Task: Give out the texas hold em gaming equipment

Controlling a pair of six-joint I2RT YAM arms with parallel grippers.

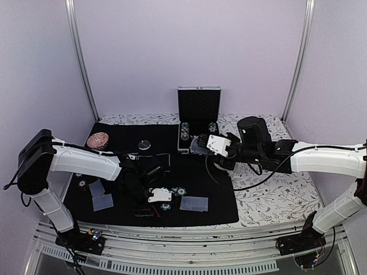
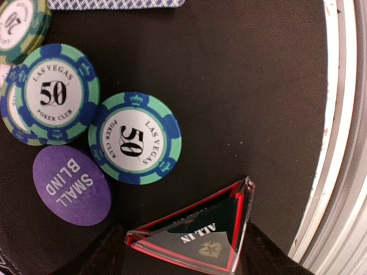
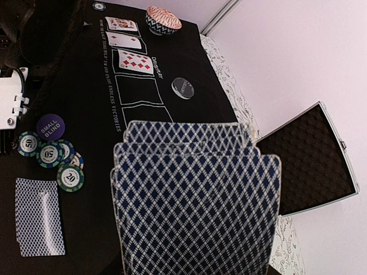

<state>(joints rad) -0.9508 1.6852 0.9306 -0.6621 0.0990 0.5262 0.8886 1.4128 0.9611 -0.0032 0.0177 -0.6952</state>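
Right hand (image 1: 206, 144) grips a fan of blue-backed cards (image 3: 195, 195). Left hand (image 2: 183, 255), fairly wide, flanks a triangular marker (image 2: 198, 229); grip unclear. Chips (image 2: 135, 138) and a purple button (image 2: 71, 184) lie just beyond it; both wrist views show their lettering

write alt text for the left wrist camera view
A clear, red-edged triangular ALL IN marker sits between the dark fingers of the left gripper against a black mat; whether it is gripped is unclear. Beside it lie a purple SMALL BLIND button and two green-and-blue 50 chips, with a blue-backed card edge at the top.
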